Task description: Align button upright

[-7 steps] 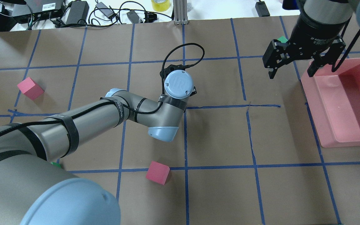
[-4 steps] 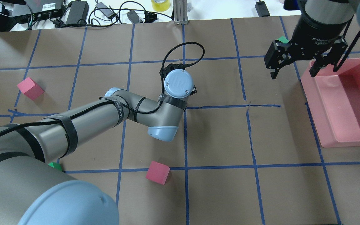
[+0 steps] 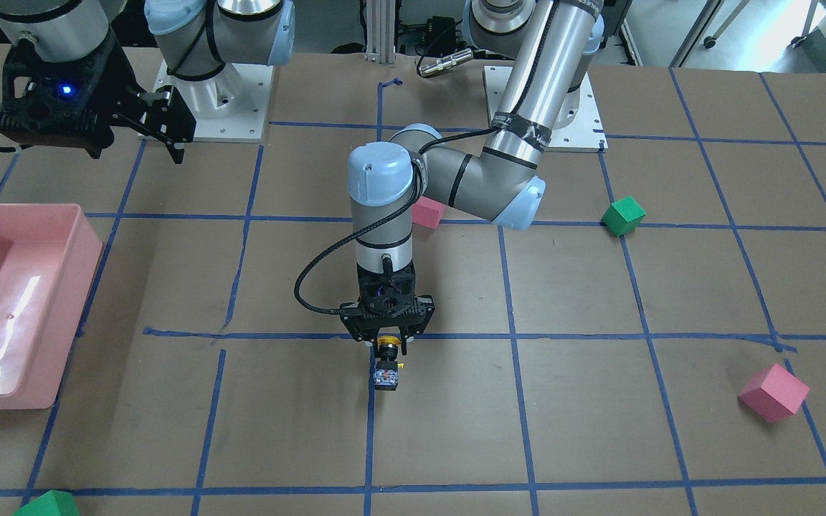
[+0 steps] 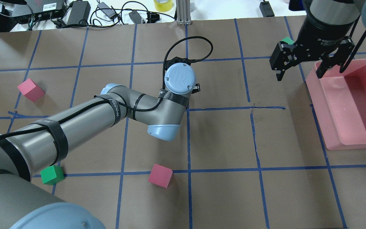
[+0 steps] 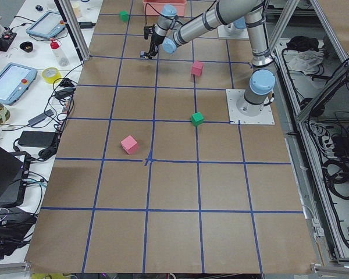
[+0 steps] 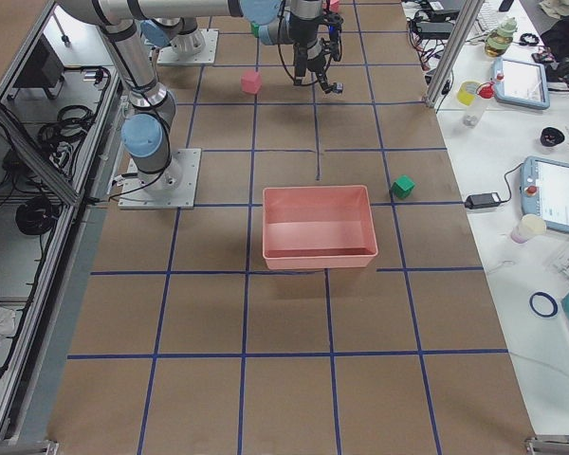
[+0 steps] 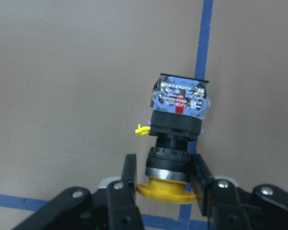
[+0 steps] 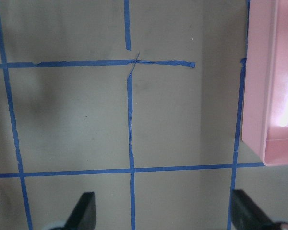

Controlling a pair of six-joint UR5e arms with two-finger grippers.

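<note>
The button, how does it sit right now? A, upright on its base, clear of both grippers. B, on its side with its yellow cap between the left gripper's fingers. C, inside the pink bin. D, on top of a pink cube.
B: the left wrist view shows the button on its side, cap end between the fingers of the left gripper, base pointing away. Whether the fingers clamp it is unclear.

Left arm [image 4: 84,117] stretched forward, elbow bent, wrist pointing down at a slant, left gripper [image 3: 387,346] held low, its fingers [image 7: 129,179] on either side of the button [image 7: 177,120], right arm [image 4: 326,16] raised at its own side, right gripper [image 4: 299,76] facing down, fingers spread wide
</note>
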